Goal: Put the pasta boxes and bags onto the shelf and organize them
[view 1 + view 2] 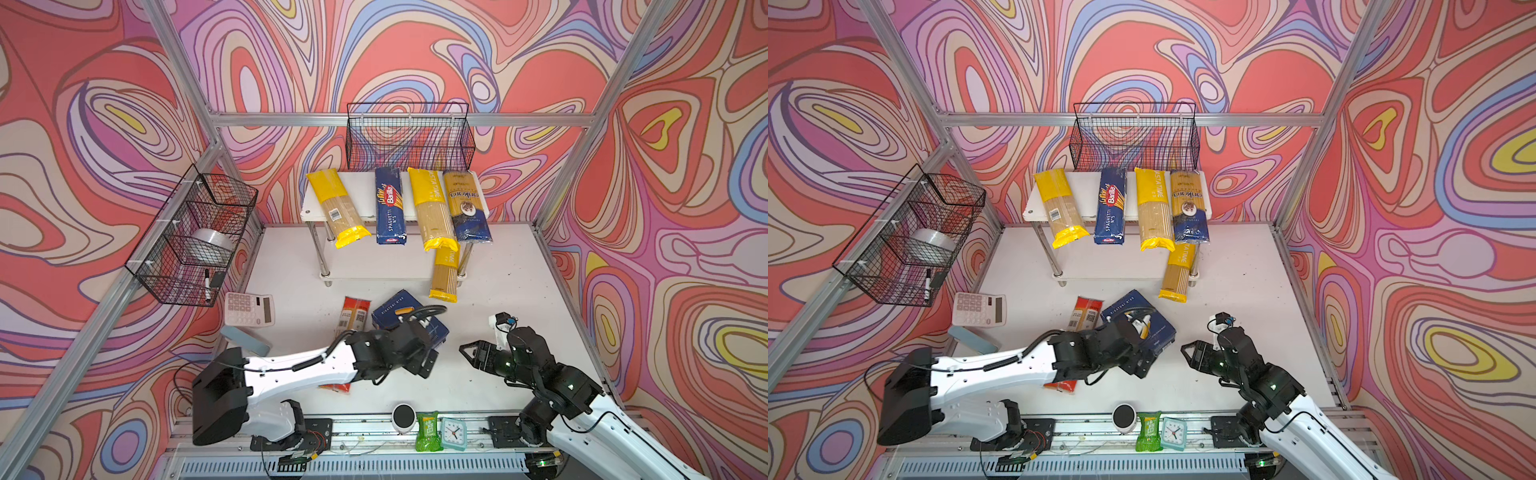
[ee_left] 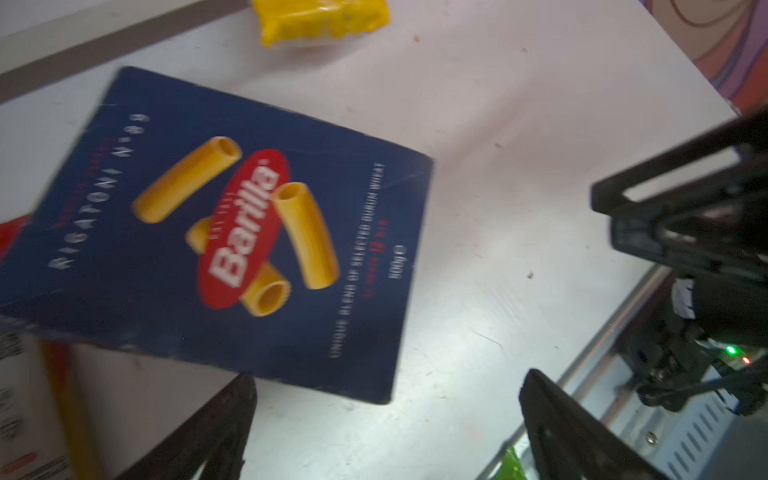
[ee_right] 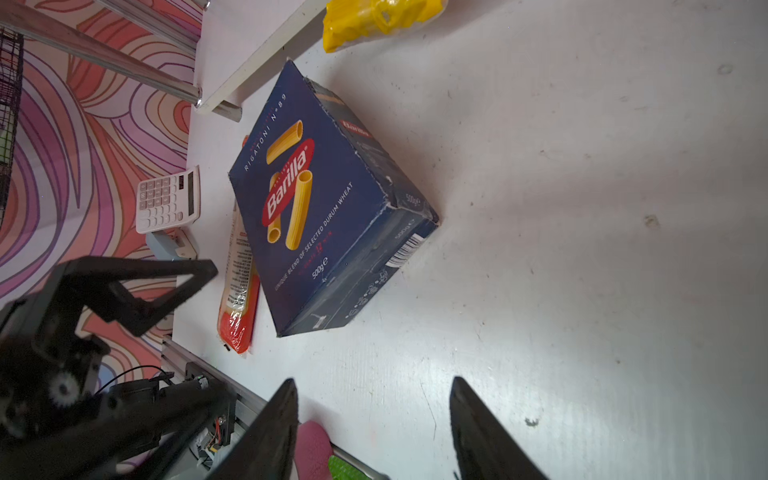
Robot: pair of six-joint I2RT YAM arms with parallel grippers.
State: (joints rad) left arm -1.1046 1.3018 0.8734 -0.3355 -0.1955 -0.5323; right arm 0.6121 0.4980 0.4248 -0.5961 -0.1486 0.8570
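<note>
Closest to the lens, the left arm (image 1: 299,368) extends from seven o'clock to the middle of the table (image 1: 498,291). Its left gripper (image 2: 386,384) is spread as wide as it goes, with nothing between the jaws. It hangs over the near corner of the rigatoni box (image 1: 390,311), which lies flat and face up at the table's centre. Whether a finger touches the cardboard I cannot tell.

Just beside the box at its nine o'clock lies the red-ended bag (image 1: 355,312), lengthwise toward six, its middle hidden under the arm. The right arm (image 1: 582,415) extends from five o'clock. The right gripper (image 3: 372,382) is partly spread and empty, over bare table at the box's four o'clock, apart from it and pointing toward it.

At twelve o'clock stands the shelf (image 1: 361,195). Across its top board, from nine to three, lie four things:
- a yellow-ended bag (image 1: 338,208)
- the spaghetti box (image 1: 390,205)
- a second yellow-ended bag (image 1: 430,208)
- the gold and blue bag (image 1: 466,208)

All four lie lengthwise toward six and overhang the front edge, and the last two touch side by side. A third yellow-ended bag (image 1: 444,276) sits at the three o'clock end of the lower board, its near end sticking out past the edge onto the table.

A calculator (image 1: 249,309) lies at nine o'clock. On the front rail at six sit a green packet (image 1: 427,432) and a small clock (image 1: 454,433).
</note>
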